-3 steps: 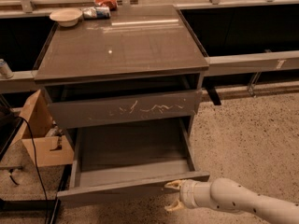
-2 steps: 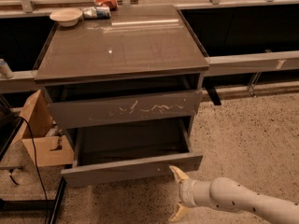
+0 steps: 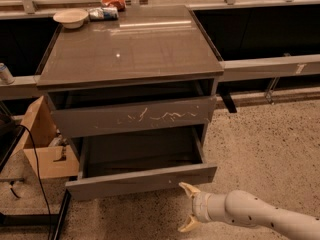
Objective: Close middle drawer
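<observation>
Locating the middle drawer (image 3: 140, 180) in the bench (image 3: 130, 59), directly under the scratched drawer front (image 3: 132, 116). Finding it pulled partway out, with the bare tray exposed and the plain front standing forward of the bench body. Judging the closing as not yet done.

Locating the claw (image 3: 189, 208) low over the floor (image 3: 260, 149), just in front of the right-hand part of the middle drawer front, on the arm (image 3: 260, 219) reaching in from the lower right. Reading both fingers as spread wide, one above the other, gripping nothing. Being unable to tell whether the upper fingertip is touching the lower edge of the front or sitting just short of it.

Judging this placement as a push posture: facing a flat, handleless front offering nothing to grip. Expecting, from the off-centre position, some risk of a skewed slide.

Counting:
- two drawer fronts, one scratched, one plain;
- one claw;
- one white bowl (image 3: 70, 17) and one silvery packet (image 3: 103, 13) at the back of the bench top, well apart from the drawer;
- one cardboard box (image 3: 45, 144) on the floor beside the bench, left of the drawer's travel.
</observation>
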Controlling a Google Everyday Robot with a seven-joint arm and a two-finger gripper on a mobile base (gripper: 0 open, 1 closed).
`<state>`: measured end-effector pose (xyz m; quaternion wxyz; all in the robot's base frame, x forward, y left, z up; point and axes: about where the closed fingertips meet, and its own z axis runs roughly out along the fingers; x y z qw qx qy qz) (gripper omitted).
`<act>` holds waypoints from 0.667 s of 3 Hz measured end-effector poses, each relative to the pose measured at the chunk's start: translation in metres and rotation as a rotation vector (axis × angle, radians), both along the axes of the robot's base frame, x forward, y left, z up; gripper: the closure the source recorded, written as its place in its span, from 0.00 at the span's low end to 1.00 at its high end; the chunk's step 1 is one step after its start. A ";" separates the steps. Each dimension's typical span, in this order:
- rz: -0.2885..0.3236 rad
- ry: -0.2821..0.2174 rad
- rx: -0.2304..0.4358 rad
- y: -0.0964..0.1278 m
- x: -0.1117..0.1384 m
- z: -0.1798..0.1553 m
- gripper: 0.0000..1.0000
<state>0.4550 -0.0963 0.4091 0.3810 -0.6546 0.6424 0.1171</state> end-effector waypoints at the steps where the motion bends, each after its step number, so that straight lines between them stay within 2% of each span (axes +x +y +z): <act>1: -0.006 -0.017 0.007 0.001 0.004 -0.001 0.43; 2: -0.008 -0.039 0.014 0.006 0.016 -0.006 0.72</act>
